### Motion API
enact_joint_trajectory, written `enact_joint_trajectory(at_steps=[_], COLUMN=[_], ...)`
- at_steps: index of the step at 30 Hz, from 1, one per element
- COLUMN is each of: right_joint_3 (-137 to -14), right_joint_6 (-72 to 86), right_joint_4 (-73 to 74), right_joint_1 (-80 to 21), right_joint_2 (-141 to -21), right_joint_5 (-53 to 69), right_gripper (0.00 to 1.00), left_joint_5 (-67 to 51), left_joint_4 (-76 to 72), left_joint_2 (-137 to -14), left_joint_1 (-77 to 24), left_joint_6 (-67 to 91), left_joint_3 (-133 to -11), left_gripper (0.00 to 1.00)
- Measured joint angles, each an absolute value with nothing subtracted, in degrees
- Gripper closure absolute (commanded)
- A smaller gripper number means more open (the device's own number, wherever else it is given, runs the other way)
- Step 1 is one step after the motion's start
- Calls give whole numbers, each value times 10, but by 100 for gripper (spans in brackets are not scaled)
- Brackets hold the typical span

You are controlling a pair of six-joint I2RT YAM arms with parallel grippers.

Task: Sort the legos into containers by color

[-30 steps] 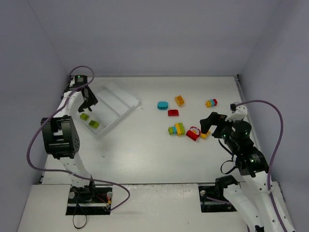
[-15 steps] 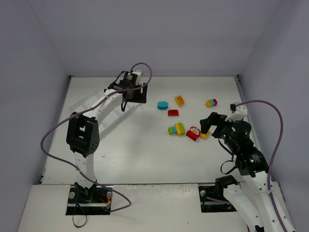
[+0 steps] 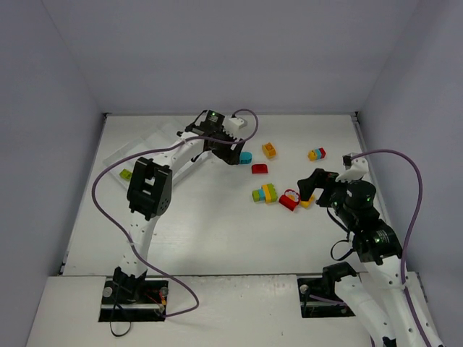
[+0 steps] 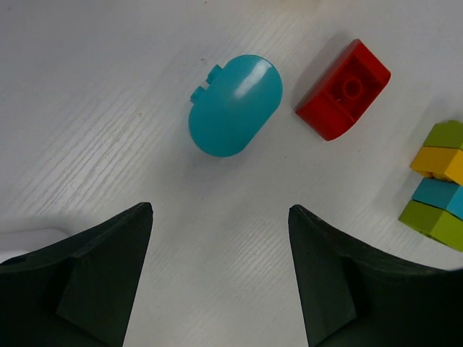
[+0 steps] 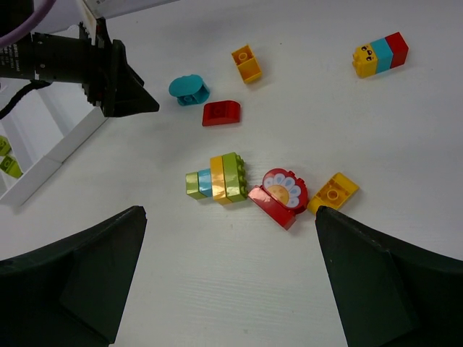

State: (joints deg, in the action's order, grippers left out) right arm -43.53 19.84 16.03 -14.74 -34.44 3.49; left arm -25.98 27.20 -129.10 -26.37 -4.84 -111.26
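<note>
Legos (image 5: 281,194) sit scattered on the table (image 3: 217,231) right of centre, none of them shifted over the last second. Two green bricks show in a compartment of the white tray (image 5: 72,139) at the far left. What has changed is the left arm. A second ago its claw hung over that tray by the green bricks, and half a second ago it was above the tray's far end. Now the left gripper (image 4: 219,210) hovers just short of the teal brick (image 4: 235,105), fingers spread wide and holding nothing. A red brick (image 4: 342,89) lies just beside the teal one without touching it, and the green-yellow-teal cluster (image 4: 438,163) sits a little farther on. The right gripper (image 5: 230,211) has not moved; it hangs spread and empty near that cluster.
</note>
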Motion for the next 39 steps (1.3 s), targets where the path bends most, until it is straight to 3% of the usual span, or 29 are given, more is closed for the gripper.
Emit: enact_joint_trajectory(at_steps=[23,33,37,39], right_joint_3=[-435,-435,-435,-435], right_joint_6=[194,194,194,194], right_joint_4=[160,160,160,160], right_joint_1=[-166,-169,-170,-170], right_joint_2=[-370,-372,-372,-372], right_joint_5=[58,58,58,59], right_gripper=[0,0,0,0], left_joint_5=[-267,-262,-260,-261], left_joint_4=[361,361,360,358], left_joint_2=[-1464,-1473,-1473,-1473], left_joint_1=[-295,-296,-297,-297], left_joint_6=[-250,-257,-260,-262], left_joint_3=[-1329,-1346,-1346,-1346], left_gripper=[31,52,74,80])
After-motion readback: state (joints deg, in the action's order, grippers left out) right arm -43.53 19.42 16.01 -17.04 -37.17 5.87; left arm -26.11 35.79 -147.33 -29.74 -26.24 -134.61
